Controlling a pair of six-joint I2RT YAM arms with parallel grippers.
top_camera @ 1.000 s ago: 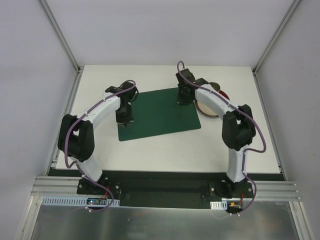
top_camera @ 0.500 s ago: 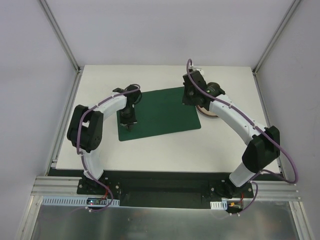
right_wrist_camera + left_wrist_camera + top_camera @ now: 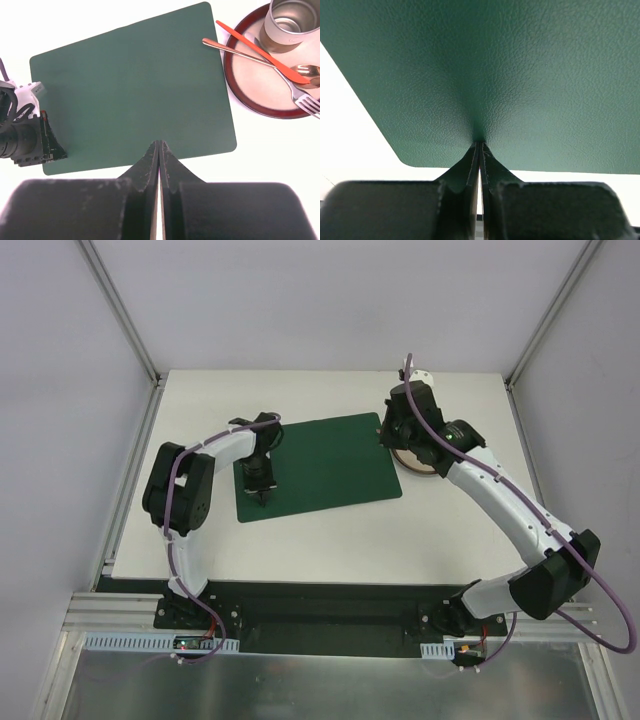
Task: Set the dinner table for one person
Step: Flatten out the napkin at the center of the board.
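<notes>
1. The dinner table surface (image 3: 330,530) is white and flat. It fills the middle of the top view, between aluminium frame posts at its far corners.
2. A dark green placemat (image 3: 320,465) lies flat on the surface, at centre frame and slightly rotated. Its left end sits lower in the frame than its right end.
3. The left hand (image 3: 262,492) is over the lower left part of the placemat.
   - In the left wrist view the two fingers (image 3: 467,165) are clenched, with only a thin slit between them.
   - The fingertips touch the mat just inside its near edge.
   - Whether a fold of the mat is pinched between them cannot be told.
4. The right hand (image 3: 388,435) is above the upper right corner of the placemat.
   - In the right wrist view its fingers (image 3: 172,170) are clenched together with nothing between them.
   - The hand is held clear of the mat, and most of the mat shows beneath it.
5. A round plate (image 3: 252,92) with a dark red rim rests on the surface just beside the right edge of the placemat, at the upper right of the right wrist view.
6. The plate carries these things:
   - An upright metal cup (image 3: 289,22) stands at its upper edge.
   - An orange utensil (image 3: 260,50) lies diagonally.
   - A fork (image 3: 307,104) has its tines at the right frame edge.
   - A copper-coloured spoon bowl (image 3: 304,70) lies beside the orange tip.
7. One slim metal handle (image 3: 225,48) extends past the plate rim to the placemat's right edge.
</notes>
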